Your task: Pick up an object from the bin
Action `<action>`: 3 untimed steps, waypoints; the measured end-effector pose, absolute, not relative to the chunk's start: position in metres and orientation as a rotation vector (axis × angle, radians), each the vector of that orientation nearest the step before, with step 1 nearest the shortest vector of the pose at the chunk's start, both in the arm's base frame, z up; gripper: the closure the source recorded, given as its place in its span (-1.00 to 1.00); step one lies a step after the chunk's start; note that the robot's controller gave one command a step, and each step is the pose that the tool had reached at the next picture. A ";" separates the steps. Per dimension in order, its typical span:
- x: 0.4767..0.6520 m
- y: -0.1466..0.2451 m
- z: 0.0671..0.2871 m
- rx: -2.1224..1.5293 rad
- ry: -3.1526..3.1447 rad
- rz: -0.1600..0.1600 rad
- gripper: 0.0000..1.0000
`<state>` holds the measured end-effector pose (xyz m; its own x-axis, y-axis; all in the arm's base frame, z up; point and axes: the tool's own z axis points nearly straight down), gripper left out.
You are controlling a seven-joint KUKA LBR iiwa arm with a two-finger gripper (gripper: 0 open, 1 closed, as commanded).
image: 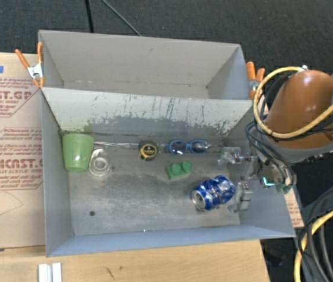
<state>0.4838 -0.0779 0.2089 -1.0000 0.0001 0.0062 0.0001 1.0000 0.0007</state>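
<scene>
Claw [238, 178] sits low in the bin [154, 69], just right of the crushed blue can [213, 192]. Its two fingers stand spread apart, so it is open. One finger [231, 155] is up and right of the can, and the other [242, 201] is at the can's lower right end. Whether that lower finger touches the can I cannot tell; the two are at least just beside each other. The can lies on its side on the bin floor, its round end facing lower left and its right end higher in the view. Behind the claw, further right of the can, the arm's orange cover [301, 107] bulges past the bin's rim, ringed by yellow cables [261, 96].

A green block [178, 170] lies near the can, up and left of it. Blue sunglasses [188, 147] lie beyond the block, above the can, near the back wall. A small round yellow-and-black thing [148, 151] is just left of the sunglasses. Well apart from the can, far to its left, a green cup [78, 151] lies on its side. A small clear cup [100, 164] is touching or just beside it, on the side towards the can.
</scene>
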 end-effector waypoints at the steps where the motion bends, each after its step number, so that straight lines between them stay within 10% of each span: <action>1: 0.533 -0.078 0.069 0.001 -3.138 -0.001 -1.00; 2: 0.535 -0.078 0.074 0.001 -3.144 0.000 1.00; 3: 0.515 -0.080 0.200 -0.009 -3.151 0.002 1.00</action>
